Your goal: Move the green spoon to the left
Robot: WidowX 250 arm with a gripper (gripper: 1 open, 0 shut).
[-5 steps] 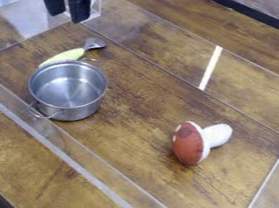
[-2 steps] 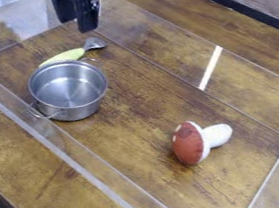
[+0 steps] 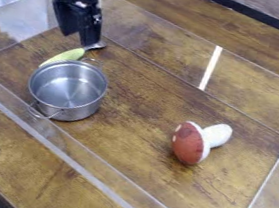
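The green spoon (image 3: 66, 55) lies on the wooden table just behind the steel pot (image 3: 66, 89), at the left; its grey end (image 3: 94, 46) points toward the back. My black gripper (image 3: 76, 30) hangs directly above that grey end, a little behind the spoon's green body. Its fingers (image 3: 68, 19) point down and stand apart, open, with nothing between them. It is close over the spoon, and touching cannot be made out.
A red-brown and white mushroom toy (image 3: 198, 140) lies at the right of the middle. Clear acrylic walls (image 3: 210, 68) fence the work area on the wooden table (image 3: 145, 87). The pot's handle points toward the front-left wall.
The gripper has moved right and down, from the back-left corner to just above the spoon's grey end. Its jaws stayed open. Spoon, pot and mushroom have not moved.
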